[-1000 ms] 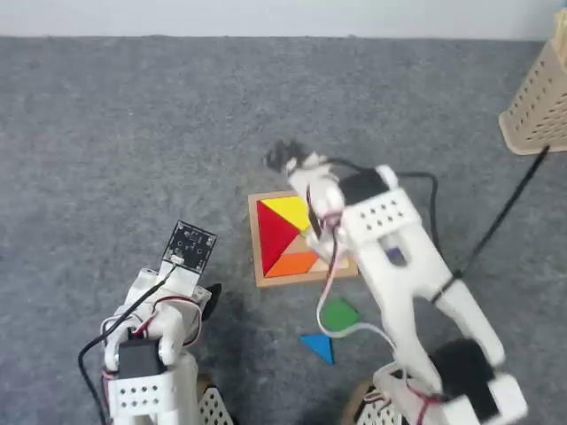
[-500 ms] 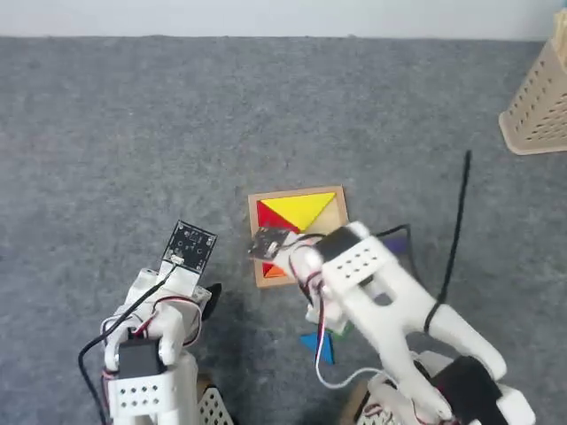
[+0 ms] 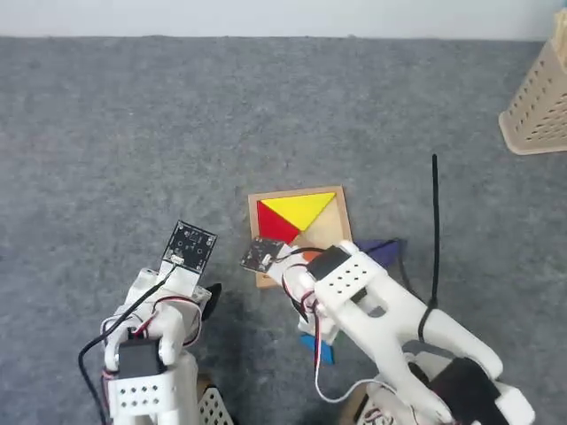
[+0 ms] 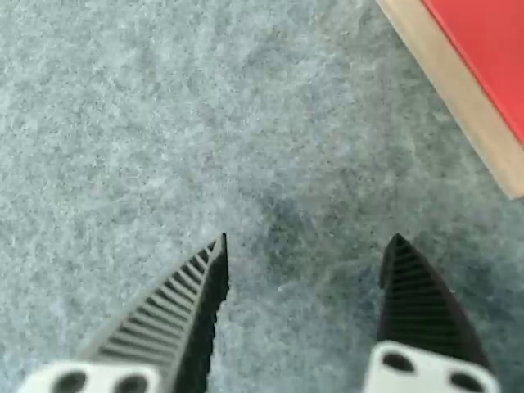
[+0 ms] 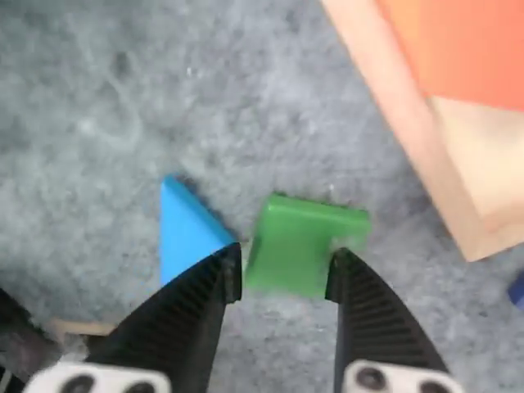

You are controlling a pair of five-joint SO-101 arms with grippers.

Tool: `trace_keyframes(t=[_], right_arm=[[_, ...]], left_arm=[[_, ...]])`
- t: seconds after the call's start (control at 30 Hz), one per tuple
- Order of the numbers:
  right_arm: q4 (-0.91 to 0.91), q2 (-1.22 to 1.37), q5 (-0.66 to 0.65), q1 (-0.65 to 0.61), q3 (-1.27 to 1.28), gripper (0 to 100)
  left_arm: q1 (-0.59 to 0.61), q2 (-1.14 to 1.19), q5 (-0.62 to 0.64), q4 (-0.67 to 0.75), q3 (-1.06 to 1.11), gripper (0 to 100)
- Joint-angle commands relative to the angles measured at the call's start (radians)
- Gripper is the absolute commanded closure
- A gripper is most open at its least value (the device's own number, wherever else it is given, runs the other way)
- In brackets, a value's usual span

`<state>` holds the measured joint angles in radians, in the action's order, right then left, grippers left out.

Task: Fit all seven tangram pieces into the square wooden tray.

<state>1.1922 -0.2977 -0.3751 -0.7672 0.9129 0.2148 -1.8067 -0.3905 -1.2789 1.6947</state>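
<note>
Right wrist view first: my right gripper hangs low over the grey carpet with its jaws parted, one on either side of the green square. From this angle I can't say for sure whether the pads touch the piece; it looks to be lying flat on the carpet. The blue triangle lies just beside it, near one fingertip. The wooden tray sits close by, with the orange piece inside next to a patch of bare floor.

From the high view, the tray is mid-table, holding the yellow triangle along its far edge and the red triangle against its left side. The right arm covers the tray's near edge. A purple piece lies on the carpet just off the tray's right side.

My left gripper is released, jaws wide apart over bare carpet, near a tray corner. A perforated beige stand sits at the far right.
</note>
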Motion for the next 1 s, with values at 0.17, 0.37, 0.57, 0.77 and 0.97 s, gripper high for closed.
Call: trace_keyframes(t=[0.17,0.37,0.57,0.77,0.97], right_arm=[[-0.025,0.186,0.015,0.081,-0.091,87.6],[-0.051,0.188,0.015,0.225,-0.098,95.8],[-0.087,0.188,0.008,0.314,-0.1,96.1],[-0.105,0.186,0.006,0.444,-0.115,96.1],[-0.096,0.173,0.014,0.495,-0.143,96.1]], left_arm=[[-0.003,-0.015,-0.005,-0.005,-0.008,72],[-0.003,-0.015,-0.005,-0.005,-0.008,72],[-0.003,-0.015,-0.005,-0.005,-0.008,72],[-0.003,-0.015,-0.005,-0.005,-0.008,72],[-0.003,-0.015,-0.005,-0.005,-0.008,72]])
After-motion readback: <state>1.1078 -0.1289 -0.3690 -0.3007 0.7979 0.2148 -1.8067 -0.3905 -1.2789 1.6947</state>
